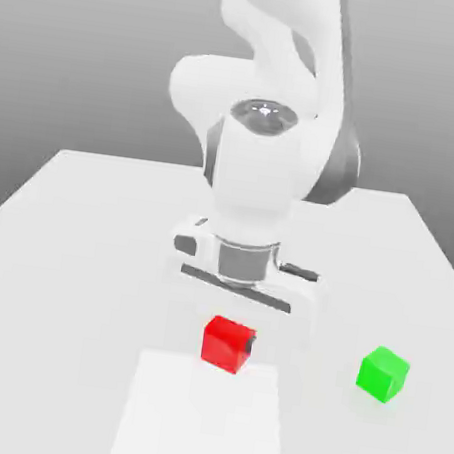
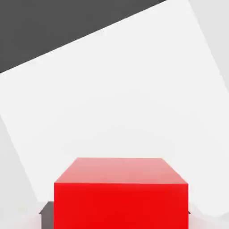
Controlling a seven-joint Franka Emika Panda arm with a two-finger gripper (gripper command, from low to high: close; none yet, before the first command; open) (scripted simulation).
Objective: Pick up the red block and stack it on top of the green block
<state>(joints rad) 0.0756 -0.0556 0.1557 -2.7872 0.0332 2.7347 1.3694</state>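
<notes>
Red block [image 2: 120, 197] sat nearest the hand camera, with dark finger parts visible at both of its lower edges. Seen from the exterior view, the gripper [image 1: 228, 344] stood directly over the red block [image 1: 227, 344], a dark finger [image 1: 249, 347] showing against the block's side toward the exterior view's right. The fingers were pinching the red block (contact on the far side was hidden by the block itself). Whether the block rested on the table or hung just above it could not be told. A brighter white rectangle [image 1: 204, 420] lay on the white table [image 1: 67, 250] just in front of it. The green block [image 1: 383, 374] sat on the table, well apart, toward the exterior view's right.
</notes>
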